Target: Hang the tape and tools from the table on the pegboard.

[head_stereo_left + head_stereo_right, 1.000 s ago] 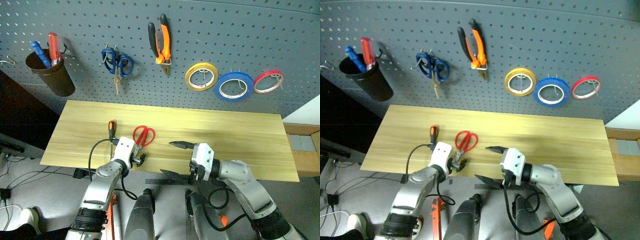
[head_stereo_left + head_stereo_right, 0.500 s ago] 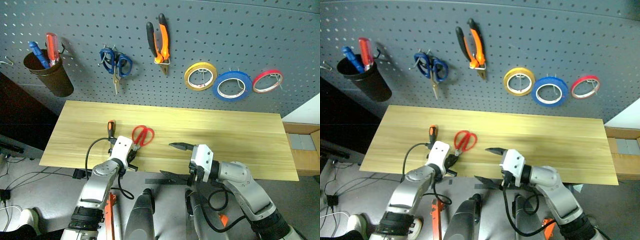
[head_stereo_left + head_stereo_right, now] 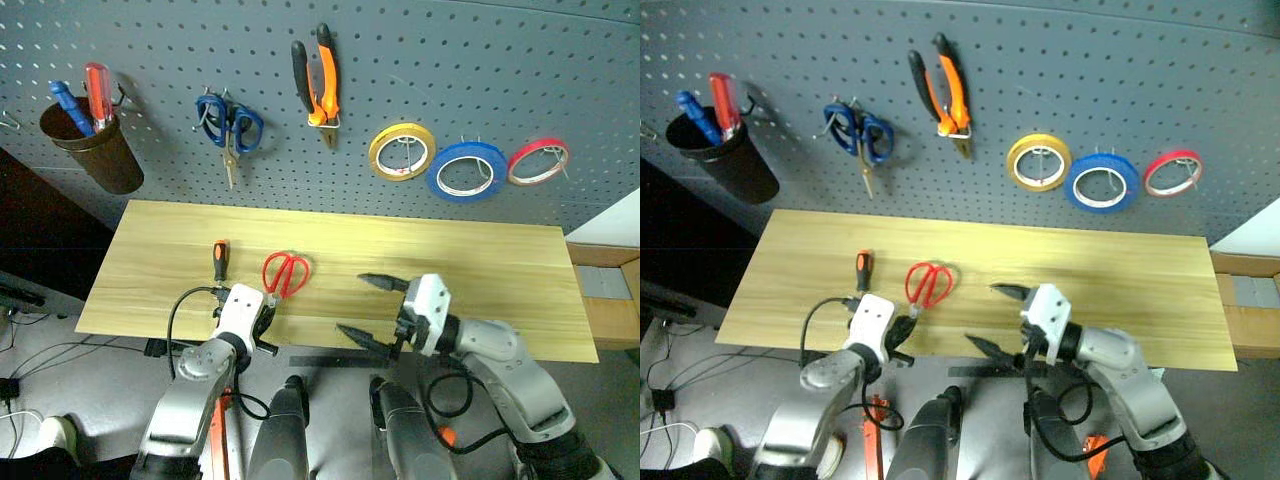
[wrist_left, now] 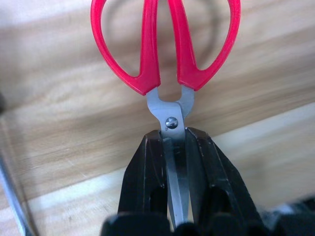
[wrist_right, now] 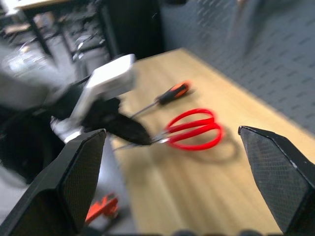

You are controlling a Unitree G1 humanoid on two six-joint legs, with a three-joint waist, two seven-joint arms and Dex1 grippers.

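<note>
A pale wooden counter (image 3: 480,262) with plank grain stands against a dark grey pegboard (image 3: 480,70) dotted with small holes. On the pegboard hang a dark cup (image 3: 88,150) with a blue and a red handle standing in it, blue-handled scissors (image 3: 230,125), orange-and-black pliers (image 3: 318,80), a yellow roll of tape (image 3: 402,151), the blue tape (image 3: 466,171) and a red roll (image 3: 538,162). Below the counter's near edge lies grey floor with cables.

The left tool (image 4: 173,147) is clenched on the blades of the red-handled scissors (image 3: 285,273), gripping just behind the pivot screw. The scissors' long axis runs straight out from that tool, handles away from it toward the pegboard, blade tips back between the black fingers (image 4: 142,182). The handle loops lie close over the counter; whether they touch it I cannot tell. Just beside the left tool, on its outer side, the small screwdriver (image 3: 219,262) lies on the counter, orange-and-black handle toward the pegboard and shaft toward the near edge.

The right tool (image 3: 372,308) hangs over the near part of the counter, released, its jaws spread wide and empty, well apart from the scissors and pointing toward the left tool.
</note>
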